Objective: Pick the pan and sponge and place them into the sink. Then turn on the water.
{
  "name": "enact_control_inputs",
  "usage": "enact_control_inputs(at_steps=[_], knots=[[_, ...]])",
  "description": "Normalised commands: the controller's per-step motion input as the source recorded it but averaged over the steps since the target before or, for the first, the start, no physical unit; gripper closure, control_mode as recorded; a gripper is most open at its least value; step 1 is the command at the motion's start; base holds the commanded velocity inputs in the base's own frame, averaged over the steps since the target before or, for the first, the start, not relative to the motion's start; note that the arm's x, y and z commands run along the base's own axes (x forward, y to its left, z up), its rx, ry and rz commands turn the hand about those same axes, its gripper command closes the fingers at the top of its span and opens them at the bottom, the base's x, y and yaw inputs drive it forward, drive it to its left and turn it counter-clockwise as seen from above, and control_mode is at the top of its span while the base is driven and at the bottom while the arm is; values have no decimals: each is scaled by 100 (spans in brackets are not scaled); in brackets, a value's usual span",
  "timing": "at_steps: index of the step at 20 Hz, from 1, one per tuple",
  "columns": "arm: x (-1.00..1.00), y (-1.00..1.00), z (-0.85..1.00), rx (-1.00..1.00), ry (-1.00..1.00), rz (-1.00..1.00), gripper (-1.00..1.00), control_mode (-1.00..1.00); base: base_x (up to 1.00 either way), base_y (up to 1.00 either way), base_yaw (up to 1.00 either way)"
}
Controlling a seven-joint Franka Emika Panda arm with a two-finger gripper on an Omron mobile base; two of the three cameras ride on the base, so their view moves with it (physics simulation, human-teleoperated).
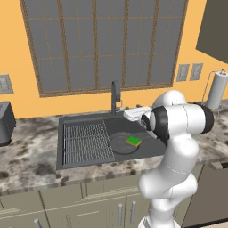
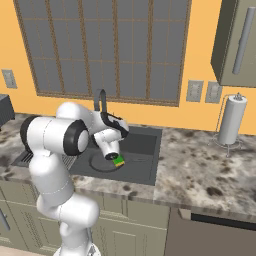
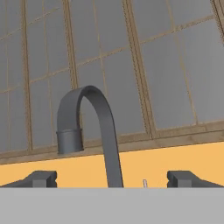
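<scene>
Sponge (image 1: 133, 141) resting on pan (image 1: 121, 144) inside sink (image 1: 80, 120); end effector (image 3: 112, 178), fingers spread, empty, facing faucet (image 3: 92, 131).

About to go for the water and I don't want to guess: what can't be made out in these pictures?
- Faucet base: cut off at the hand view's bottom edge.
- Faucet handle: too small in the left base view, behind the arm in the right.
- Sink's right end: behind the arm, left base view.
- Pan under the sponge: half behind the gripper, right base view.
</scene>
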Motion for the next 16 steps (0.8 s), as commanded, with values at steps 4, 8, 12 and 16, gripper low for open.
enact_control_inputs(at_steps=[4,8,12,16], knots=[[17,1,0,1,-7,2,-100,-100,0,0,0],[19,4,-3,0,-3,1,-100,-100,0,0,0],[16,1,-17,-1,0,0,-100,-100,0,0,0],[15,0,-16,0,0,0,-100,-100,0,0,0]])
